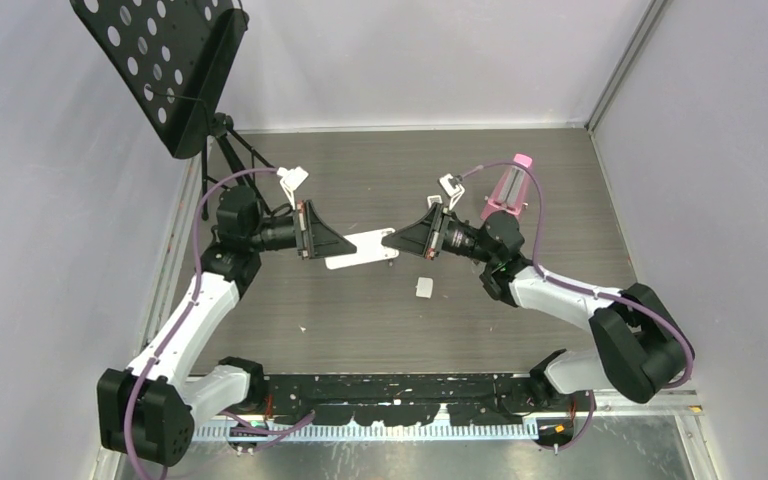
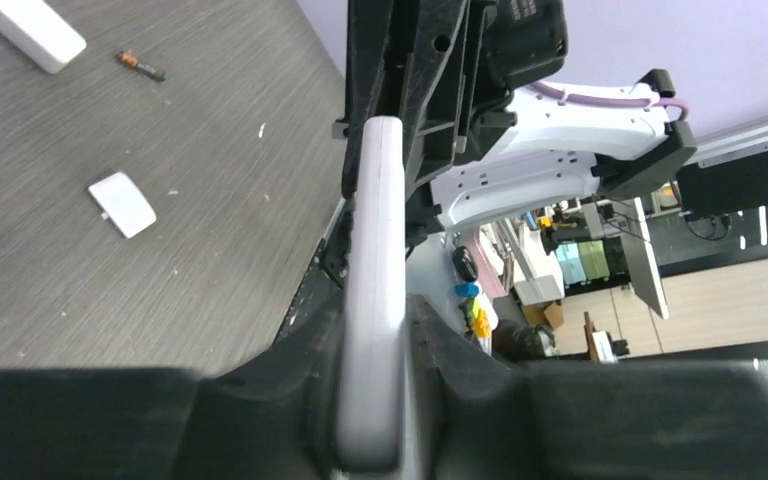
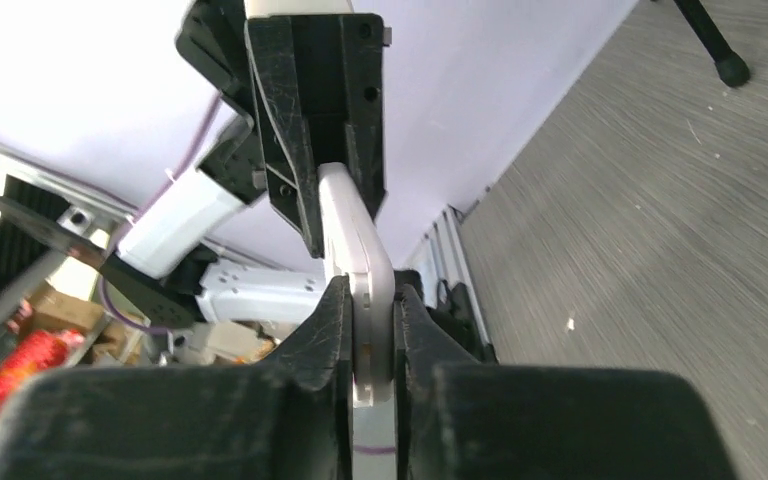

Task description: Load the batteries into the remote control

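The white remote control [image 1: 362, 250] hangs above the table, held at its right end. My left gripper [image 1: 350, 246] is slightly open around its left end and my right gripper [image 1: 392, 241] is shut on its right end. In the left wrist view the remote [image 2: 375, 280] runs edge-on between my left gripper's [image 2: 373, 335] jaws. In the right wrist view the remote [image 3: 358, 240] sits clamped in my right gripper [image 3: 370, 305]. One battery [image 2: 140, 66], dark with an orange tip, lies on the table. The other batteries are not clearly in view.
A small white flat cover piece [image 1: 423, 288] lies on the table below the remote, also in the left wrist view [image 2: 122, 203]. The end of another white remote [image 2: 30, 30] lies near the battery. A pink object [image 1: 508, 190] stands at the back right. A black music stand [image 1: 165, 60] stands at the back left.
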You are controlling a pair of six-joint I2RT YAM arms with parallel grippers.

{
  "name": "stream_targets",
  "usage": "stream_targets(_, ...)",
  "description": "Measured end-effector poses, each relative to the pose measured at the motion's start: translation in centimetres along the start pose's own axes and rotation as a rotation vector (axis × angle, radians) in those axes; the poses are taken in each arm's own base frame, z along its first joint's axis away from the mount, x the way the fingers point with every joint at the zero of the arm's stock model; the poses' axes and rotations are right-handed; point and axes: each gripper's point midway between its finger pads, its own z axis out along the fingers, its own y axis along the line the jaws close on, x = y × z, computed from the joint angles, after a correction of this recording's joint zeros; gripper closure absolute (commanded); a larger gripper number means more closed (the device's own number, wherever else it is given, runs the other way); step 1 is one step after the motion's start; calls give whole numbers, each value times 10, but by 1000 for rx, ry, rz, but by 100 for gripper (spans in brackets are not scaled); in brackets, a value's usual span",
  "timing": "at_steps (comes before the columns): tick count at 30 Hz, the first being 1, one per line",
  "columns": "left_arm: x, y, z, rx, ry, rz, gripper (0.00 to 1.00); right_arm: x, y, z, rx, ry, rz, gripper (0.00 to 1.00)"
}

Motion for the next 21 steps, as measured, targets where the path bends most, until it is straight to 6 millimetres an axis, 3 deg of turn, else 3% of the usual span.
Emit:
stream_targets(2, -6, -4, 2, 16, -25, -7, 43, -4, 3, 0, -19, -39, 12, 96)
stream_targets(5, -9, -7, 8, 51, -52, -44, 38, -10, 5, 5, -26, -87, 27, 96)
stream_targets(9, -9, -2, 12, 72, -69, -138, 52, -16, 3, 8, -7, -134, 29, 96)
stream_targets(14, -13, 0, 14, 71, -87, -152, 82, -19, -2, 9, 9, -143, 24, 93)
stream_targets(17, -15, 3, 15, 63, -99, -116, 100, -21, -2, 11, 15, -144, 26, 75)
stream_targets(18, -15, 4, 15, 58, -101, -104, 100, -21, -2, 11, 20, -143, 28, 60)
stream_targets(21, -12, 13, 14, 14, -102, -92, 100, -18, -8, 9, 60, -133, 18, 41)
